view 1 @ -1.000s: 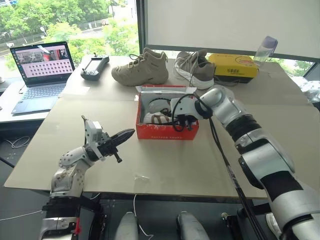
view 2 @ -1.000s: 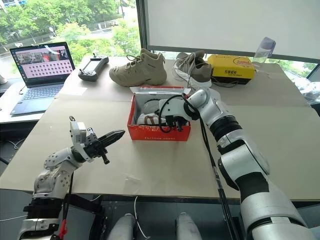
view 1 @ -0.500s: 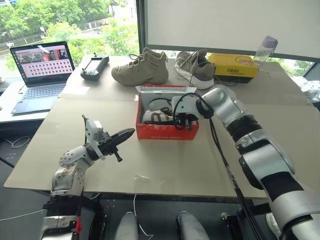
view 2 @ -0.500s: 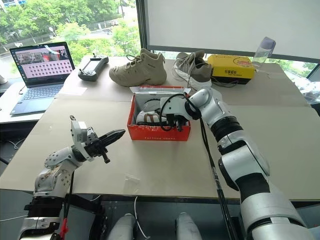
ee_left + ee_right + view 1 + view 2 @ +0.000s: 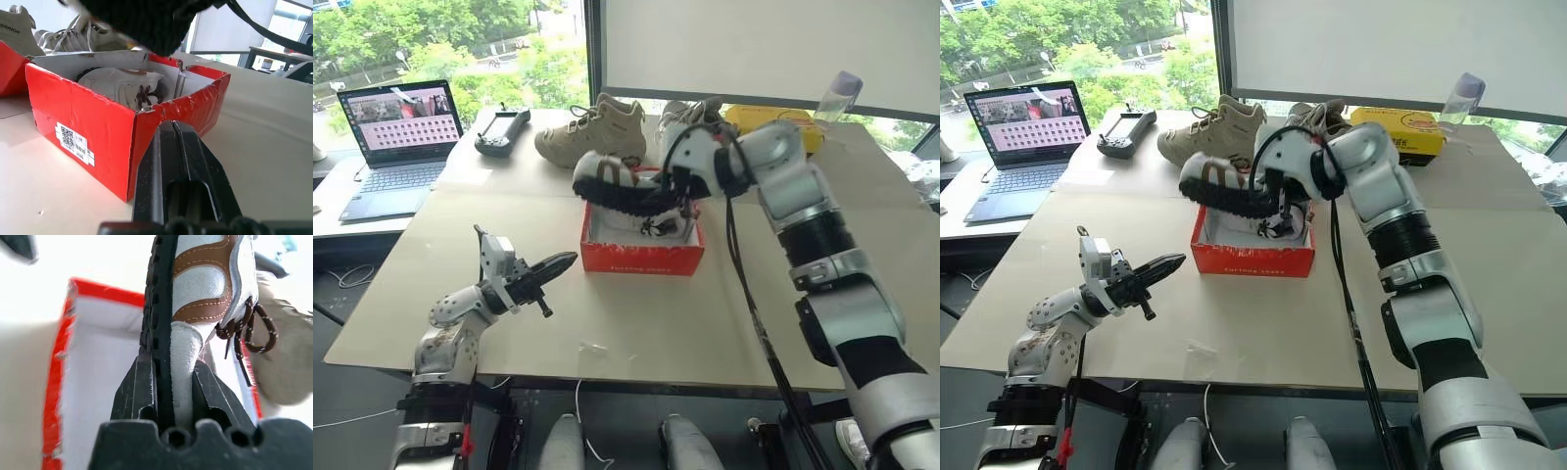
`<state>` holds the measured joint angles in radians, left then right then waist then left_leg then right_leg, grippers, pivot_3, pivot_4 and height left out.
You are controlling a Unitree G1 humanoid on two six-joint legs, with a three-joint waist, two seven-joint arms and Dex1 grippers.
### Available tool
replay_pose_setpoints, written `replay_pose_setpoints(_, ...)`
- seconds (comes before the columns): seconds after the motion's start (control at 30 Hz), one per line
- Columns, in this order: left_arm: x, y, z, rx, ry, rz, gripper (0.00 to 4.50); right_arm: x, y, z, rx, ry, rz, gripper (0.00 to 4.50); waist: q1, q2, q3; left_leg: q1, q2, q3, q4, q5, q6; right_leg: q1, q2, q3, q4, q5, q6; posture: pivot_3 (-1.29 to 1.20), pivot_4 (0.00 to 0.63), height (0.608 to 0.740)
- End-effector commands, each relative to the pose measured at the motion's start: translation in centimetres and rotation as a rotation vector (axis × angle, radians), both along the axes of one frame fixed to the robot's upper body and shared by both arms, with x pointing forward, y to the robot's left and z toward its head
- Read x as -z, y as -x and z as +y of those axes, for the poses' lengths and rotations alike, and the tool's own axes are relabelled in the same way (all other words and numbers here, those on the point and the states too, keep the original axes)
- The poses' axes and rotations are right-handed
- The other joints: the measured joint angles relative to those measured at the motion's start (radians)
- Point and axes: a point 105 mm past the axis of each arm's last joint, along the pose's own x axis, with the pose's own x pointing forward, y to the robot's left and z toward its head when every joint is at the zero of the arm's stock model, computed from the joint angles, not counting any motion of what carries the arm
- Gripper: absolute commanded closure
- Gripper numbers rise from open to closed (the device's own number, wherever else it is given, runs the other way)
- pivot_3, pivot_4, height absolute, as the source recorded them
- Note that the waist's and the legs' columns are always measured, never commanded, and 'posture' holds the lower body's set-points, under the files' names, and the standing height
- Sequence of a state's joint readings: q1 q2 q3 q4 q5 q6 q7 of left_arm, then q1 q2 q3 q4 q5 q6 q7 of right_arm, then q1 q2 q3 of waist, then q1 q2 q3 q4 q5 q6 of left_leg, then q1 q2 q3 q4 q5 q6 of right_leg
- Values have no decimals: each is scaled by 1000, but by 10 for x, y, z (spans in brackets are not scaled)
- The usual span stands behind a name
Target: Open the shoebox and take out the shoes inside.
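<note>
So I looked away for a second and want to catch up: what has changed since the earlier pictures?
The right tool, shut on one small sneaker, has lifted it up out of the red shoebox. The other small sneaker lies in the box as before, and the left tool hovers shut where it was.

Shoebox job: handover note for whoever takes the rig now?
Right gripper: shut on one small cream sneaker with brown patches and dark laces, held in the air above the open red cardboard shoebox.
Left gripper: shut, empty, beside the box.
Done: box open, first shoe lifted out.
Left: set it on the table; the second cream sneaker lies in the box.
</note>
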<state>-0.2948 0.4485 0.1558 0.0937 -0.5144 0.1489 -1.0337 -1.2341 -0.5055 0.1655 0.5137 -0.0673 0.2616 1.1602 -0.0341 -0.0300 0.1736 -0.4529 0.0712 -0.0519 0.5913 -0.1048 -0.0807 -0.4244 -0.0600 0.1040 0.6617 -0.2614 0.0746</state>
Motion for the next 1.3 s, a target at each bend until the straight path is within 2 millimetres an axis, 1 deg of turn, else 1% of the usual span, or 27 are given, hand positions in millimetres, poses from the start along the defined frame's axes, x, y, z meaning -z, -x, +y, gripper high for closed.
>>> replay_pose_setpoints(0.03, -12, 3, 2, -3, 1, -58, 4500, -51, 5, -39, 150, -214, -106, 4072, 3, 0, 0, 0, 0, 0, 0, 0, 0, 0, 0, 0, -1, 0, 0, 0, 150, 712)
replay_pose_setpoints(0.07, -12, 3, 3, -6, 3, -58, 4500, -55, 4, -50, 202, -236, -123, 4072, 3, 0, 0, 0, 0, 0, 0, 0, 0, 0, 0, 0, -1, 0, 0, 0, 150, 712)
replay_pose_setpoints(0.13, -13, 3, 3, -10, 6, -60, 4500, -56, -2, -87, 374, -235, -180, 4072, 2, 0, 0, 0, 0, 0, -1, 0, 0, 0, 0, 0, -2, 0, 0, 0, 150, 712)
replay_pose_setpoints(0.2, -15, 3, 3, -10, 17, -65, 4500, -47, -7, -119, 529, -182, -221, 4072, 4, 0, 0, 0, 0, 0, -1, 0, 0, 0, 0, 0, -2, 0, 0, 0, 150, 712)
replay_pose_setpoints(0.23, -17, 2, 2, -9, 25, -68, 4500, -39, -11, -135, 611, -150, -232, 4072, 4, 0, 0, 0, 0, 0, -1, 0, 0, 0, 0, 0, -3, 0, 0, 0, 150, 712)
replay_pose_setpoints(0.27, -19, 2, 1, -7, 31, -71, 4500, -31, -13, -148, 680, -125, -235, 4072, 3, 0, 0, 0, 0, 1, 0, 0, 0, 0, 0, 0, -4, 0, 0, 0, 150, 712)
replay_pose_setpoints(0.3, -20, 2, 0, -4, 34, -74, 4500, -24, -15, -157, 729, -109, -234, 4072, 1, 0, 0, 0, 0, 1, 0, 0, 0, 0, -1, 0, -4, 0, 0, 0, 150, 712)
replay_pose_setpoints(0.33, -21, 2, -1, -1, 39, -78, 4500, -15, -16, -163, 769, -88, -233, 4072, -2, 0, 0, 0, 0, 1, 0, 0, 0, 0, -1, 0, -4, 0, 0, 0, 150, 712)
replay_pose_setpoints(0.37, -23, 2, -2, 4, 44, -82, 4500, -2, -18, -173, 825, -36, -230, 4072, -7, 0, 0, 0, 0, 1, 0, 0, 0, 0, -1, 1, -4, 0, 0, 0, 150, 712)
replay_pose_setpoints(0.4, -24, 2, -3, 9, 47, -87, 4500, 18, -20, -186, 899, 39, -223, 4072, -10, 0, 0, 0, 0, 1, 0, 0, 0, 0, -1, 1, -4, 0, 0, 0, 150, 712)
replay_pose_setpoints(0.47, -27, 2, -5, 14, 53, -95, 4500, 45, -21, -204, 992, 151, -221, 4072, -13, 0, 0, 0, 0, 1, 0, 0, 0, 0, 0, 1, -3, 0, 0, 0, 150, 712)
replay_pose_setpoints(0.57, -30, 2, -7, 15, 67, -109, 4500, 76, -20, -219, 1059, 300, -222, 4072, -13, 1, 1, 0, 0, 1, 0, 0, 0, 0, 0, 1, -3, 0, 0, 0, 150, 712)
replay_pose_setpoints(0.67, -32, 2, -9, 18, 74, -116, 4500, 111, -16, -228, 1085, 431, -191, 4072, -13, 3, 1, 0, -1, 2, 0, 0, 0, 0, 0, 2, -3, 0, 1, 0, 150, 712)
replay_pose_setpoints(0.8, -31, 2, -12, 21, 77, -115, 4500, 148, -8, -233, 1068, 587, -147, 4072, -14, 3, 1, 0, -1, 1, 1, 0, 0, 1, 0, 2, -3, 1, 1, 0, 150, 712)
replay_pose_setpoints(0.83, -30, 2, -13, 21, 78, -114, 4500, 156, -5, -232, 1057, 612, -128, 4072, -14, 2, 1, 0, -1, 2, 1, 0, 0, 1, 0, 2, -3, 1, 1, 0, 150, 712)
replay_pose_setpoints(0.87, -30, 2, -12, 20, 78, -114, 4500, 166, -3, -226, 1037, 599, -93, 4072, -13, 2, 1, 1, -1, 1, 1, 0, 0, 2, 0, 2, -3, 1, 1, 0, 150, 712)
replay_pose_setpoints(1.0, -30, 2, -12, 18, 76, -112, 4500, 189, 5, -210, 986, 564, -7, 4072, -11, -3, -2, 5, -1, 1, 2, 0, 0, 6, 0, 2, -4, 0, 1, 0, 150, 712)
replay_pose_setpoints(1.07, -29, 2, -12, 18, 73, -111, 4500, 195, 7, -202, 977, 498, 33, 3085, -11, -4, -3, 7, -1, 1, 2, 0, 0, 8, 0, 2, -4, 0, 1, 0, 150, 712)
replay_pose_setpoints(1.1, -29, 2, -12, 18, 73, -110, 4500, 197, 8, -199, 971, 476, 54, 2846, -11, -5, -3, 8, -1, 1, 1, 0, 0, 9, 0, 2, -4, 0, 1, 0, 150, 712)
replay_pose_setpoints(1.13, -29, 2, -12, 19, 72, -110, 4500, 201, 10, -194, 961, 443, 97, 2458, -13, -5, -3, 9, -1, 0, 1, 0, 0, 11, 0, 1, -4, 0, 1, 0, 150, 712)
replay_pose_setpoints(1.17, -29, 2, -12, 19, 71, -109, 4500, 208, 14, -190, 950, 412, 152, 2205, -17, -5, -3, 9, -1, 1, 1, 0, 0, 11, 0, 2, -4, 0, 1, 0, 150, 712)
replay_pose_setpoints(1.2, -28, 2, -12, 21, 69, -107, 4500, 213, 17, -184, 944, 367, 208, 1826, -20, -6, -4, 10, -1, 1, 1, 0, 0, 13, 0, 2, -5, 0, 1, 0, 150, 712)
replay_pose_setpoints(1.23, -28, 2, -12, 21, 68, -107, 4500, 215, 19, -180, 940, 336, 242, 1436, -22, -7, -4, 13, 0, 0, 1, 0, 0, 16, 0, 1, -5, 0, 1, 0, 150, 712)
replay_pose_setpoints(1.3, -28, 2, -11, 23, 66, -105, 4500, 216, 24, -168, 903, 259, 317, 824, -26, -9, -6, 18, 0, 0, 1, 0, 0, 21, 0, 1, -6, -2, -1, 0, 150, 712)
